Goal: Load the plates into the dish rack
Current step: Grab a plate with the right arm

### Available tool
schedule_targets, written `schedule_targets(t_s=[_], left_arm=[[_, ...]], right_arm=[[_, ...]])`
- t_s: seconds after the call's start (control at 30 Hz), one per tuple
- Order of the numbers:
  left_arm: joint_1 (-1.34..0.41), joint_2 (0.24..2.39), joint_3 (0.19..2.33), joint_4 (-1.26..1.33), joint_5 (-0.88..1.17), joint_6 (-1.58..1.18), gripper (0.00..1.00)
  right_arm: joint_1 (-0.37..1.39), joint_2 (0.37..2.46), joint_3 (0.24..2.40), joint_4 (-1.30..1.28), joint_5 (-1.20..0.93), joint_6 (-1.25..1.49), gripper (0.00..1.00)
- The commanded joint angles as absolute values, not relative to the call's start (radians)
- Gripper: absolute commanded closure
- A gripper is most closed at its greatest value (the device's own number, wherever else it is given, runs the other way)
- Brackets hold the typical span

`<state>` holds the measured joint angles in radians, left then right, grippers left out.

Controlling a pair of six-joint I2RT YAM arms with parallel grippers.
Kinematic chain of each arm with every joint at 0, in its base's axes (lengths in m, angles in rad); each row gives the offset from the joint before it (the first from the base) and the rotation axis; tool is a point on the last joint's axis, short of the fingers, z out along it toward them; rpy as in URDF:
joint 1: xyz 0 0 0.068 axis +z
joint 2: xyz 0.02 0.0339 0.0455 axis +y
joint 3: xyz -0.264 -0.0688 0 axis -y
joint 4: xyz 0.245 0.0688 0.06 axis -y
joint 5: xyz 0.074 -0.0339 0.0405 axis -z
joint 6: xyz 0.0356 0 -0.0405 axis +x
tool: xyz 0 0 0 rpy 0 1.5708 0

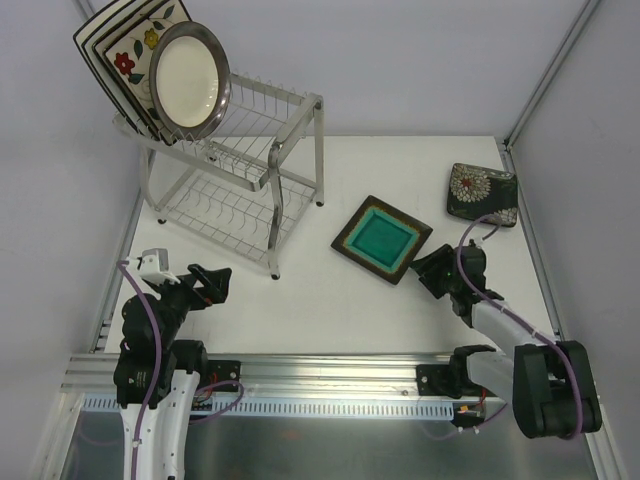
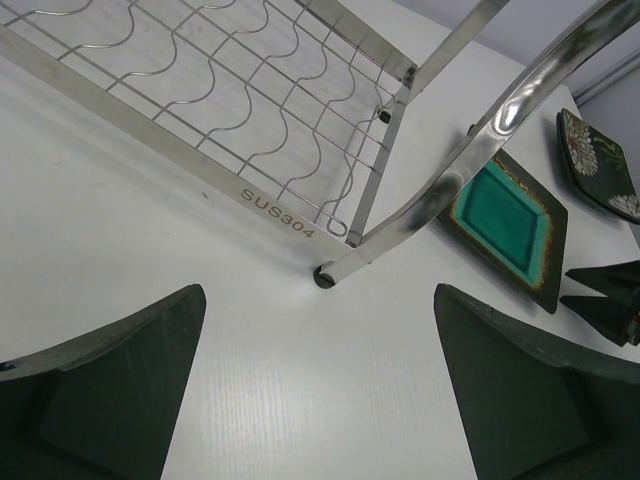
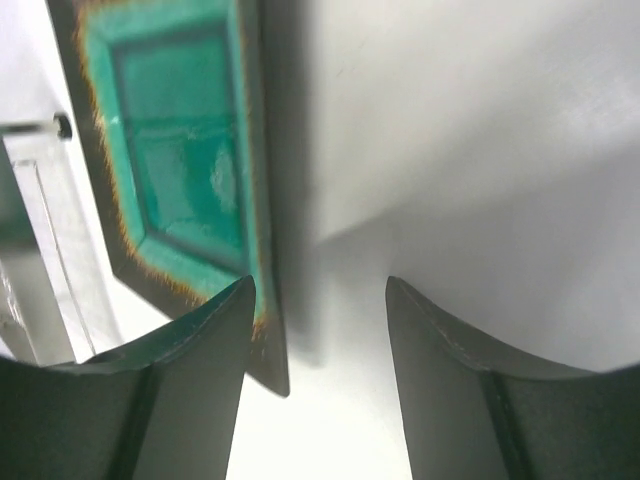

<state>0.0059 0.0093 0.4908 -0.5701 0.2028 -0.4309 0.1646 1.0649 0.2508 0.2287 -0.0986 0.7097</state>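
One dark square teal-centred plate [image 1: 381,239], flat at the middle of the counter [image 1: 330,310], is just beside the spread right pincer [image 1: 432,270]; it could be shoved aside by a shallow bite. The left pincer [image 1: 215,283] is spread too.

You are looking at a robot test bench in a lab, not a kitchen. The white table [image 1: 300,310] is boxed in by plain grey panels [image 1: 400,60] held in slim metal posts [image 1: 552,72]. Along its near edge runs an aluminium rail [image 1: 330,370], with the left arm [image 1: 150,370] and the right arm [image 1: 530,375] bolted to it and purple cables [image 1: 127,275] trailing along them. The only household things are a wire dish rack [image 1: 240,190] and a few plates [image 1: 382,238], set out on the bare tabletop as props for your arms.
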Motion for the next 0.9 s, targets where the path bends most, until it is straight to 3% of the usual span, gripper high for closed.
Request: schedule_targets(t_s=[0.0, 0.43, 0.87], left_arm=[[0.003, -0.041, 0.485, -0.528, 0.227, -0.423, 0.01], [0.003, -0.032, 0.485, -0.525, 0.238, -0.42, 0.01], [0.003, -0.018, 0.486, -0.525, 0.248, -0.419, 0.01]], right_arm=[[0.091, 1.098, 0.31, 0.169, -0.132, 0.628, 0.41], [0.046, 1.434, 0.408, 0.42, -0.322, 0.632, 0.43], [0.06, 1.559, 0.416, 0.511, -0.4, 0.67, 0.51]])
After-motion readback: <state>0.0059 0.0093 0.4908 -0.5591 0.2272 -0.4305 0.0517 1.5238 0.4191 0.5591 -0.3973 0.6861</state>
